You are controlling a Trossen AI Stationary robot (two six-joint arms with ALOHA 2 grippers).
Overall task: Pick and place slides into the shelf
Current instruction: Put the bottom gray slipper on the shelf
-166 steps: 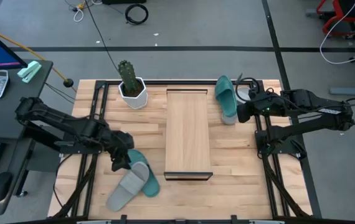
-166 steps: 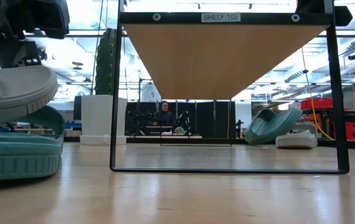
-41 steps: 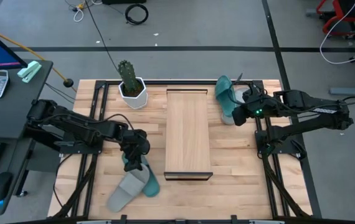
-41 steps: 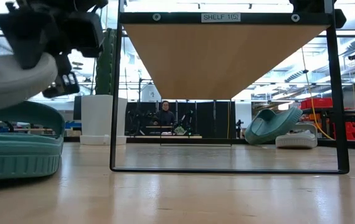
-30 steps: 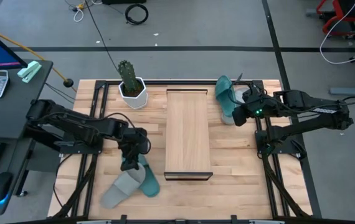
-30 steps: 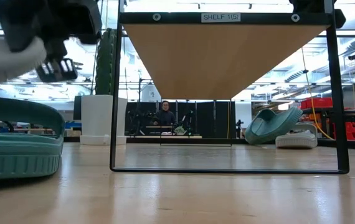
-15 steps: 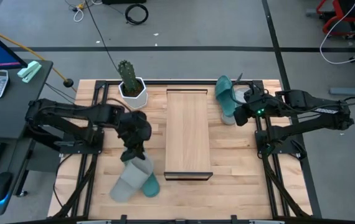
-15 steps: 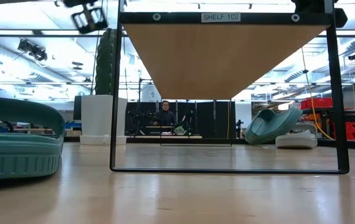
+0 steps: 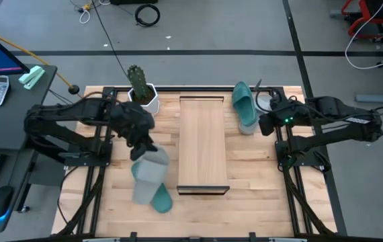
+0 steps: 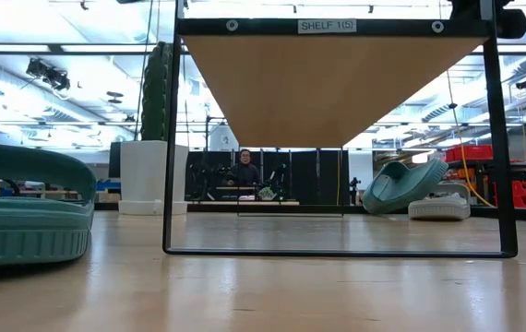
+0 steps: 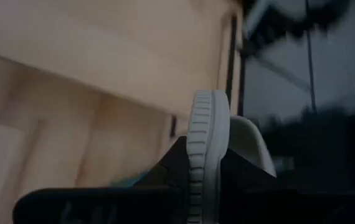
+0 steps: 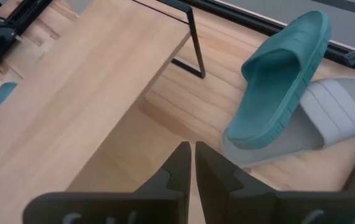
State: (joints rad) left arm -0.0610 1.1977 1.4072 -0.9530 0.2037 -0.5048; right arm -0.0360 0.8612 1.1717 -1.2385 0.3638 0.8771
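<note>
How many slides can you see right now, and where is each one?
4. One grey slide hangs in the left gripper above the table. A teal slide lies below it. Another teal slide leans on a grey slide right of the shelf.

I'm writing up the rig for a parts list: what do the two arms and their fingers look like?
Both arms are dark, jointed links with black cables along them. The right arm shows a small green light near its wrist. The right gripper has flat dark fingers with stepped inner edges; the left gripper has dark fingers too.
</note>
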